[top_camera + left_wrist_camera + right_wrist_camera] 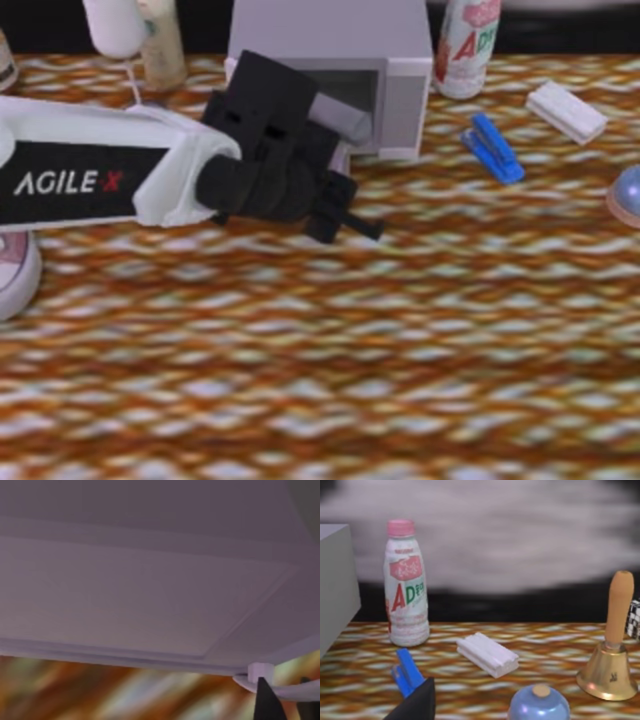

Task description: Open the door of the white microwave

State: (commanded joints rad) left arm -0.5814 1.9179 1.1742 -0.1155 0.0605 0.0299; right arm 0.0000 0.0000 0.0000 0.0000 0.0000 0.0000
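Left gripper [340, 205] sits right at the front of the white microwave [330, 40], and its dark fingertips [267, 700] straddle the slim white handle [280, 687] at the door's free edge; whether they actually pinch it I cannot tell, since only the tips show in the left wrist view. From the claw, the door [140, 600] stretches away as one broad pale panel, hinge side far off, handle side right at the fingers. Up top, the door looks already cracked open, with the dark cavity showing beyond the claw. What matters now, I reckon, is that the handle's long axis runs upright, across the jaws, so the pull should sweep out from the oven front in an arc about the far hinge. Left arm is plainly the nearer one. Right gripper [415, 705] waits well off at the table's right, near the blue stapler [406, 672], white block [487, 654] and bottle [406, 585].
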